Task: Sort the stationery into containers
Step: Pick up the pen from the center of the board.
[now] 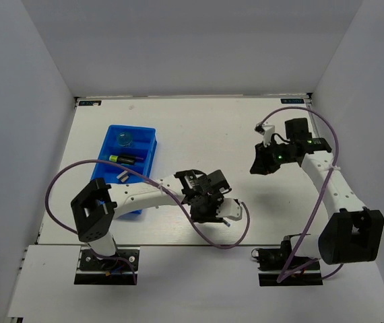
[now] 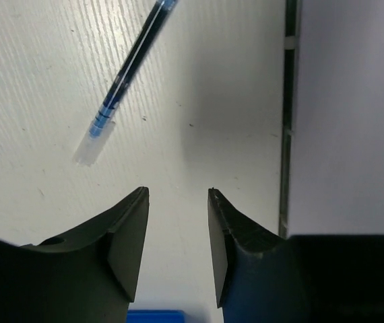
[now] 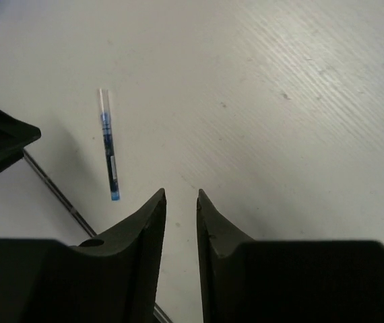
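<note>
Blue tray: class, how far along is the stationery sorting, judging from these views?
Done: a teal jar and a yellow-capped highlighter already lie in the blue tray. In hand: nothing. The left gripper is open and empty near the pen, and the right gripper is empty too. Left: the pen, lying on the table.

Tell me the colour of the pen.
The pen is dark blue with a clear end; left wrist view.

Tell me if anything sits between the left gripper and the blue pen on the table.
Nothing visible does. In the left wrist view, only bare table lies between the open, empty left gripper and the pen, which lies flat on its own toward the upper left of that view.
</note>
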